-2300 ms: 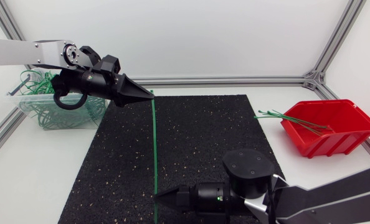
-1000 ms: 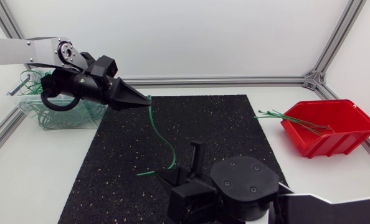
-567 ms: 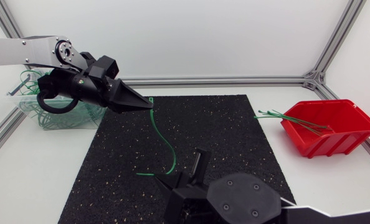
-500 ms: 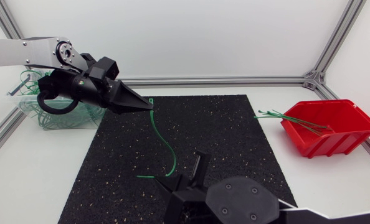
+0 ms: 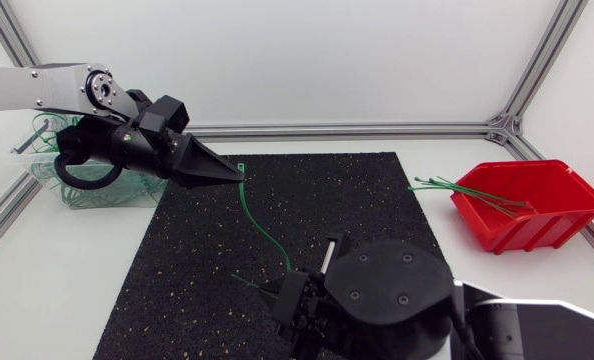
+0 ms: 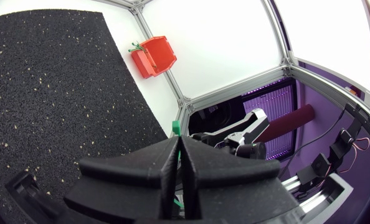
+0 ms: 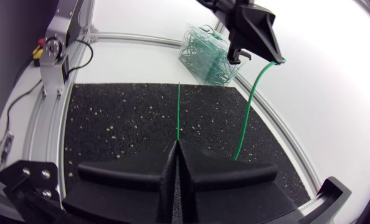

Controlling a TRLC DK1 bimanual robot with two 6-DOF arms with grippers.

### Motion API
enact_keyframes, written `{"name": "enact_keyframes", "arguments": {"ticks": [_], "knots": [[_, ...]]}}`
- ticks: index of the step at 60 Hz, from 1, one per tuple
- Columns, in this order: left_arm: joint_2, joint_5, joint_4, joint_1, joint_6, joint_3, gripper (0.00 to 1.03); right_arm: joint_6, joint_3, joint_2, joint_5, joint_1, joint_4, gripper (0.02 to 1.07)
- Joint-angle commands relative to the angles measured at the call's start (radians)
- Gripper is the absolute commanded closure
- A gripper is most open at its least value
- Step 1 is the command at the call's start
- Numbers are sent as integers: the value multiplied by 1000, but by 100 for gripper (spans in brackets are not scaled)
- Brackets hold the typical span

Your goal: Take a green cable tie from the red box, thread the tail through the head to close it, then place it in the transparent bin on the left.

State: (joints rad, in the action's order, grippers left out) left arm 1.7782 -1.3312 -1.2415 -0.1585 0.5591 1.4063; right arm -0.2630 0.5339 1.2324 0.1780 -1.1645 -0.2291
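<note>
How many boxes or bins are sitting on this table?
2: a red box at the right edge and a clear bin at the left, partly hidden behind a robot arm.

**Green cable tie** (image 5: 253, 220): one, thin, not closed. It bows in a shallow arc above the black mat (image 5: 177, 260), running from the mat's far edge toward its near edge. The head end is pinched in the left gripper (image 5: 237, 174), with the small square head just past the tips. The tail is pinched in the right gripper (image 7: 175, 144), its tip poking out beyond.

**Red box** (image 5: 537, 228): open-topped, off the mat's right edge. Loose green ties (image 5: 439, 183) lie in it, their ends overhanging toward the mat.

**Transparent bin** (image 5: 47, 172): off the mat's far left corner. It holds a tangle of looped green ties (image 5: 79, 194).
</note>
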Motion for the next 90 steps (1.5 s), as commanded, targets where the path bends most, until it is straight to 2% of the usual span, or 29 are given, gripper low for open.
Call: {"name": "enact_keyframes", "arguments": {"ticks": [1,4,17,25,48,53,58,66,75,90], "knots": [[-31,-11,-21,-10,30,-29,100,108,46,-16,-23,45,50,101],[-40,-11,-21,-12,33,-33,100,119,55,-21,-26,49,68,101],[-89,-11,-15,-19,50,-79,100,263,169,-67,-110,54,298,101],[-108,-13,-15,-21,50,-89,100,285,209,-109,-146,39,359,102],[-123,-13,-15,-29,50,-110,100,255,158,-186,-160,31,274,102],[-125,-13,-15,-29,50,-116,100,245,152,-182,-239,29,261,102],[-128,-13,-15,-29,51,-122,100,327,104,-221,-117,14,172,102],[-137,-13,-15,-30,53,-129,100,358,112,-246,-71,-17,191,102],[-141,-13,-10,-36,55,-136,100,418,149,-246,-69,-17,249,102],[-152,-13,-4,-46,55,-141,100,493,287,-252,-109,-15,432,102]]}}
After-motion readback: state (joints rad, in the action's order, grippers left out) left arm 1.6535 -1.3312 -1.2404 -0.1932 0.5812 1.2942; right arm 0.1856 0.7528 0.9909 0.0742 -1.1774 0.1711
